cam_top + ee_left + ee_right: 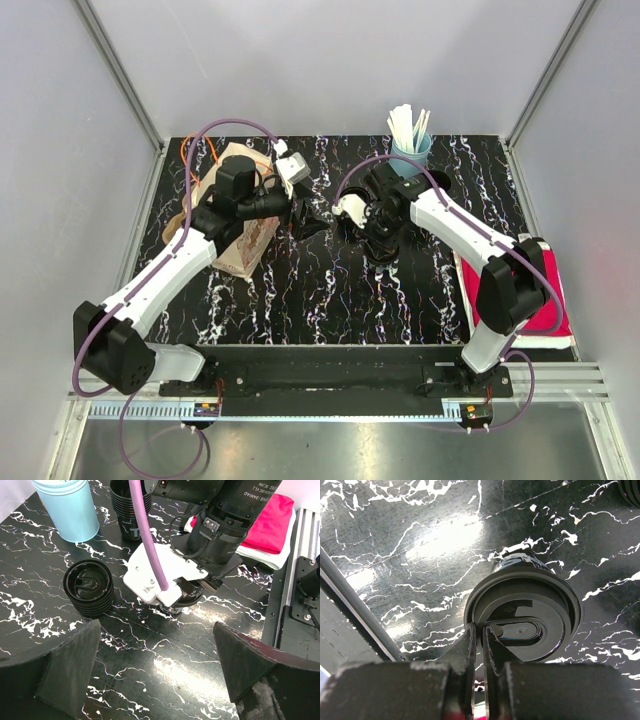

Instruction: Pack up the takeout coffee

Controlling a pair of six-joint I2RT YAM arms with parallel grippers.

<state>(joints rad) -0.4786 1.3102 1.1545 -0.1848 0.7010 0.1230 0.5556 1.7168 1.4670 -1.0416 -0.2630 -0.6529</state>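
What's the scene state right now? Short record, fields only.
left gripper: jaws wide open, empty, above the table
right gripper: jaws closed on the lid rim
cup: upright on table, lid on
lid stack: on table beside the holder
cup stack: upright, behind right gripper
holder: blue, stirrers inside, back of table
bag: brown, left side, under left arm
cloth: red, right edge
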